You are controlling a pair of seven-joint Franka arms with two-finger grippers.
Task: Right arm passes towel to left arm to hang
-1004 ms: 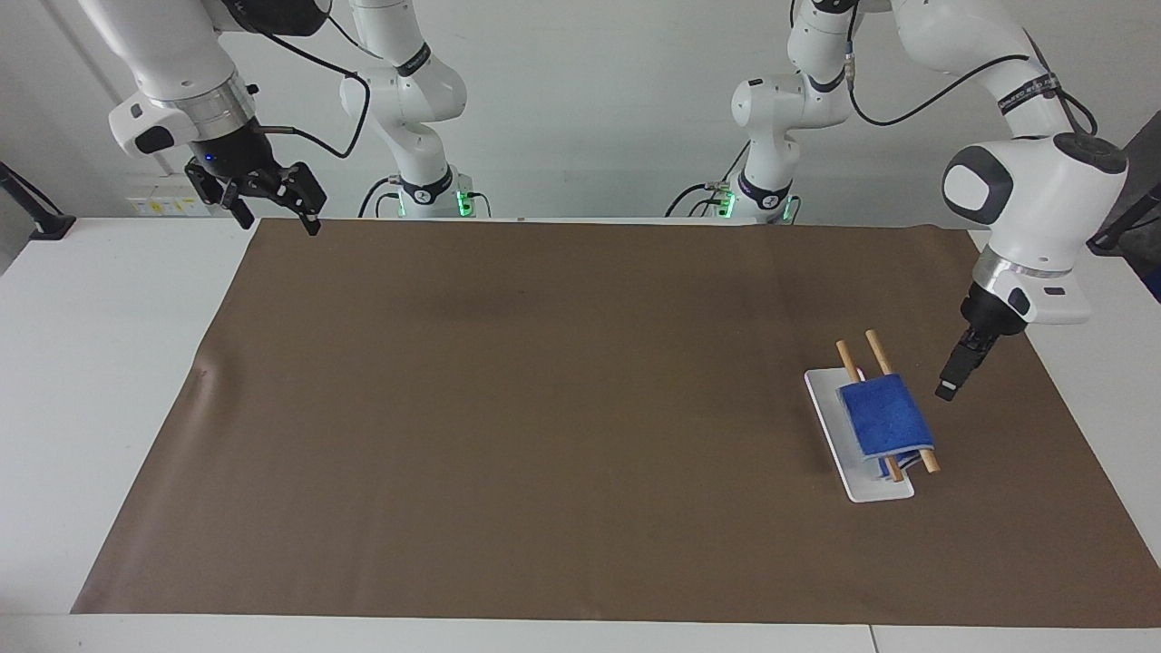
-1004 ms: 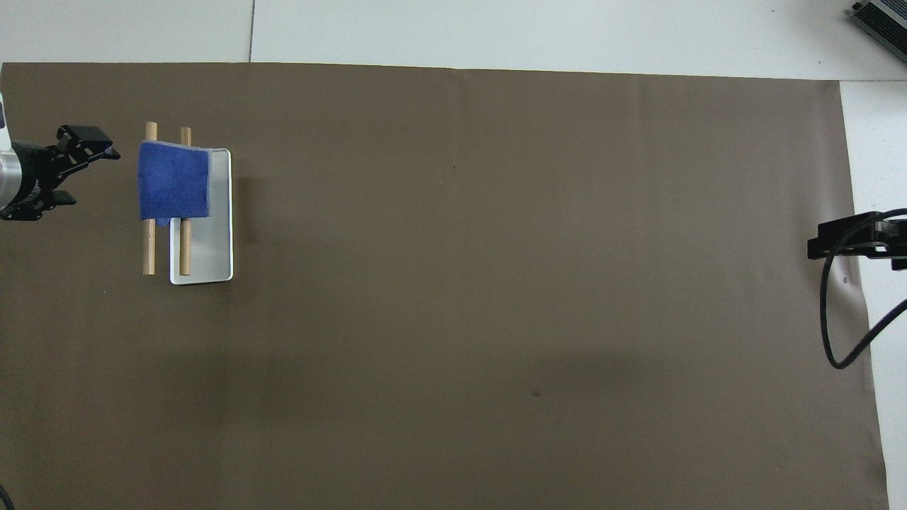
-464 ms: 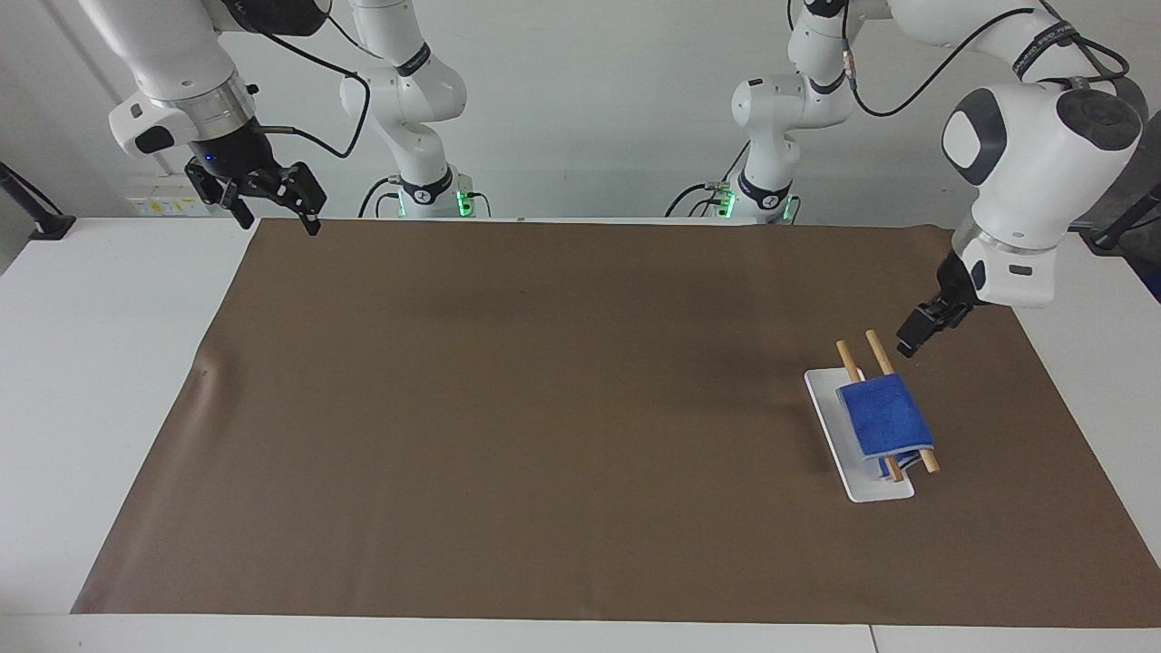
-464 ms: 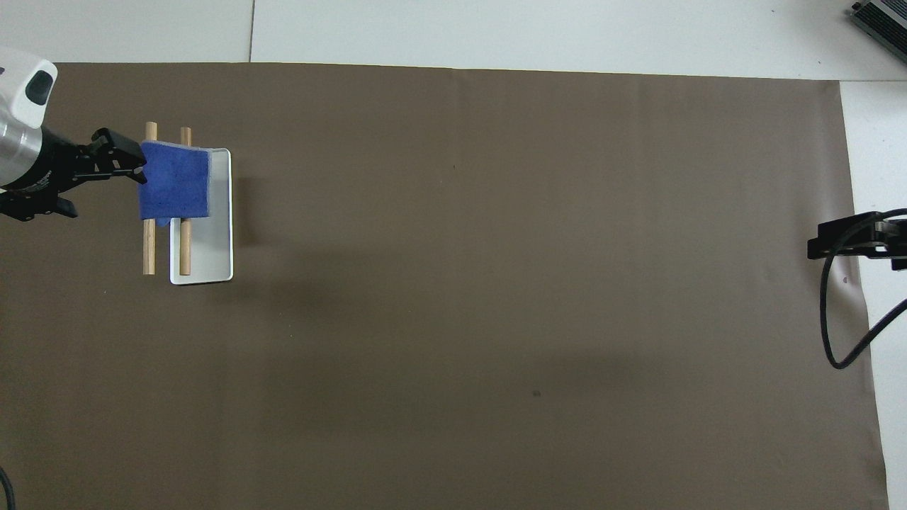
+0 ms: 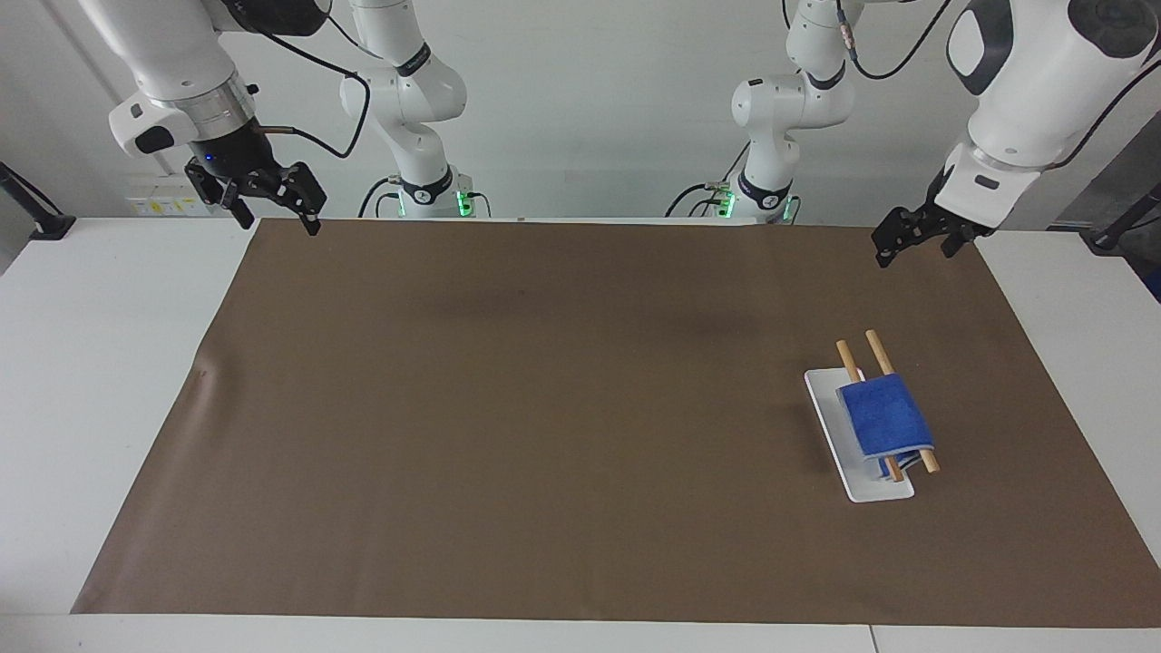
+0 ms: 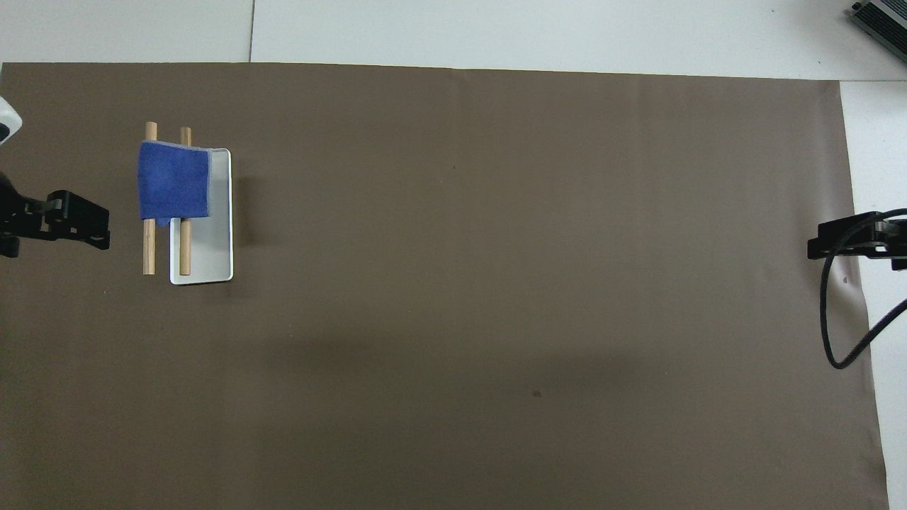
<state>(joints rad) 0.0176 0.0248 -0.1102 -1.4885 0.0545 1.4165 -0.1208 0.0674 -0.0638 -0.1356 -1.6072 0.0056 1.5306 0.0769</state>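
Observation:
The bright-blue towel (image 5: 884, 419) hangs draped over two wooden rods (image 5: 873, 348) that stand on a white tray (image 5: 830, 408), toward the left arm's end of the table. In the overhead view the towel (image 6: 173, 180) covers the farther half of the rods (image 6: 149, 248). My left gripper (image 5: 912, 249) is open and empty, raised over the mat's edge at the left arm's end, apart from the towel; it also shows in the overhead view (image 6: 103, 228). My right gripper (image 5: 279, 220) is open and empty, and waits raised over the mat's edge at the right arm's end (image 6: 815, 248).
A brown mat (image 5: 544, 408) covers most of the white table (image 5: 100, 363). The white tray (image 6: 212, 241) with its rods is the only thing that stands on the mat. A black cable (image 6: 832, 333) hangs from the right arm.
My left gripper has risen and drawn back from beside the towel toward the robots' end. The towel stays on the rods. The right arm has not moved.

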